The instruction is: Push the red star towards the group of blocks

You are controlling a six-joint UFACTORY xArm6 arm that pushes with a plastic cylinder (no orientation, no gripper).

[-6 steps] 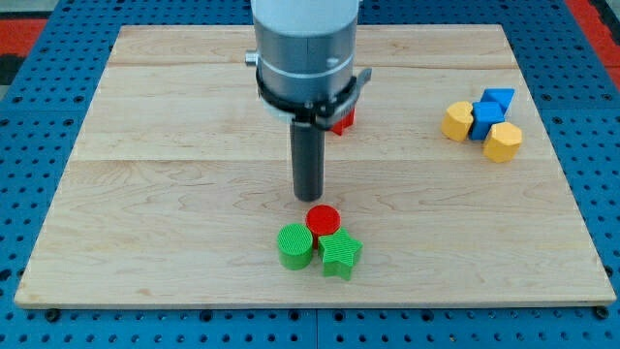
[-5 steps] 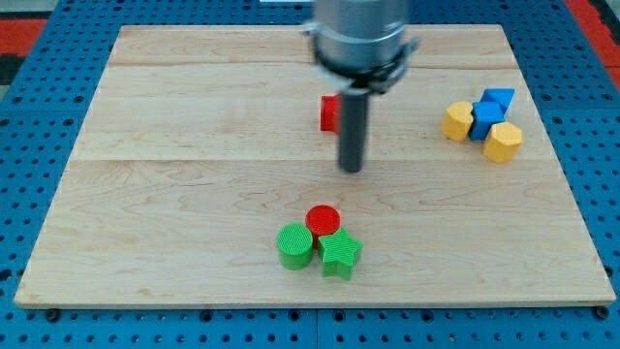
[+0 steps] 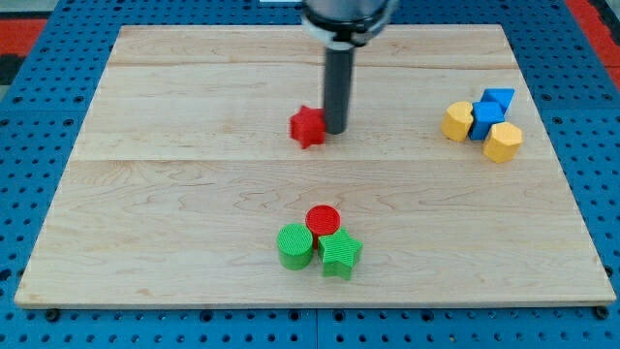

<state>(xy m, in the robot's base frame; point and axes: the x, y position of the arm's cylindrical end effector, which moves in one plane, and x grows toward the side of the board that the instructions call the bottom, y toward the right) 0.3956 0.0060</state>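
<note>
The red star (image 3: 307, 126) lies on the wooden board (image 3: 174, 174) a little above its middle. My tip (image 3: 336, 130) stands right at the star's right side, touching or nearly touching it. A group of three blocks sits near the view's bottom: a red cylinder (image 3: 323, 219), a green cylinder (image 3: 294, 245) and a green star (image 3: 340, 254), all touching. This group lies below the red star, with bare board between them.
A second cluster lies at the view's right: a yellow block (image 3: 457, 121), two blue blocks (image 3: 487, 116) (image 3: 499, 99) and a yellow hexagon (image 3: 503, 142). Blue pegboard (image 3: 29, 194) surrounds the board.
My tip has moved across the board away from near the red cylinder, swung to the right, and now stands against the red star's right side. The star has shifted to the left and slightly down.
</note>
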